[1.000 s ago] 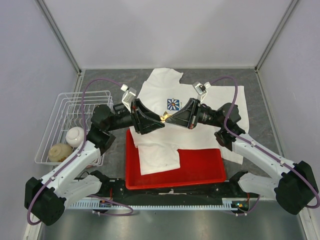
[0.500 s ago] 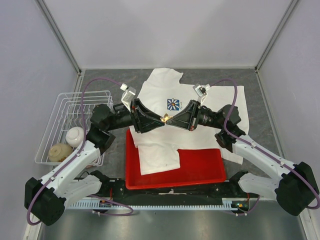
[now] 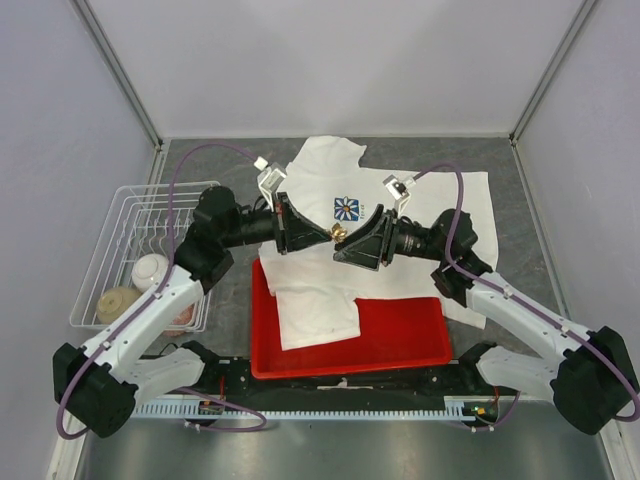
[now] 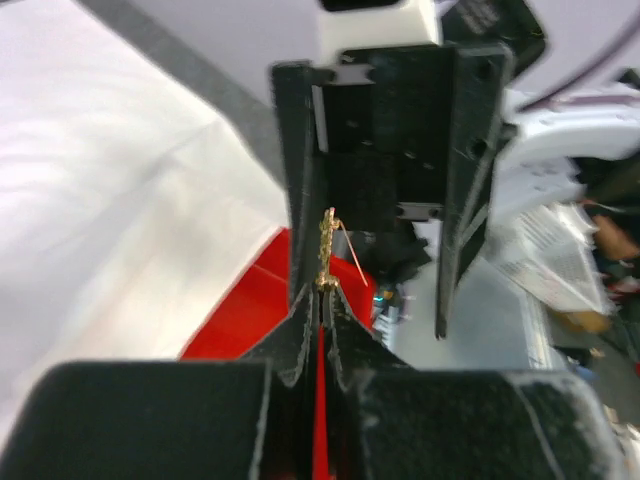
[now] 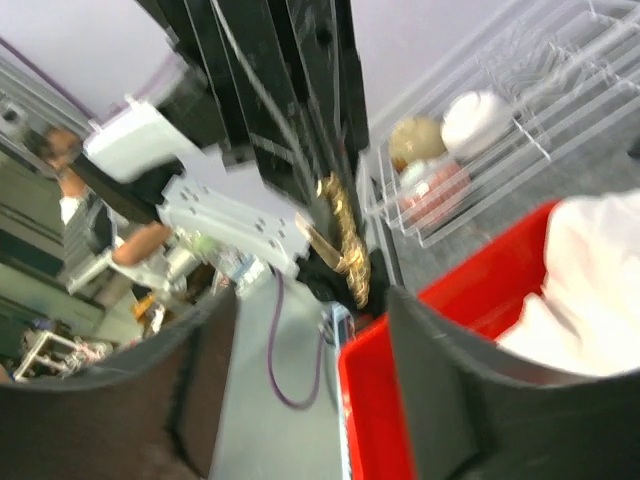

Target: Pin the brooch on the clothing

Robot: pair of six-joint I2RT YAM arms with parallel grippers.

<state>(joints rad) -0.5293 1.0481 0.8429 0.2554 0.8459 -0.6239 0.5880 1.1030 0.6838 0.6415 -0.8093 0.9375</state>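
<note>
The brooch (image 3: 338,232), a tiny gold ornament, hangs in the air above the clothing (image 3: 410,200), a white T-shirt with a blue daisy print (image 3: 347,208). My left gripper (image 3: 330,238) is shut on the brooch; in the left wrist view the brooch (image 4: 326,250) stands up from the pinched fingertips of that gripper (image 4: 325,292), its pin sticking out to the right. My right gripper (image 3: 344,247) faces it, open. In the right wrist view the brooch (image 5: 345,240) sits just beyond the right gripper (image 5: 310,295), touching neither finger.
The shirt's lower part drapes over a red tray (image 3: 400,345) at the near edge. A white wire basket (image 3: 125,215) at the left holds a couple of round bowls (image 3: 150,270). Grey walls enclose the table on three sides.
The left gripper has shut on the brooch. The right gripper has let go, opened and moved down a little. The left wrist has turned slightly.
</note>
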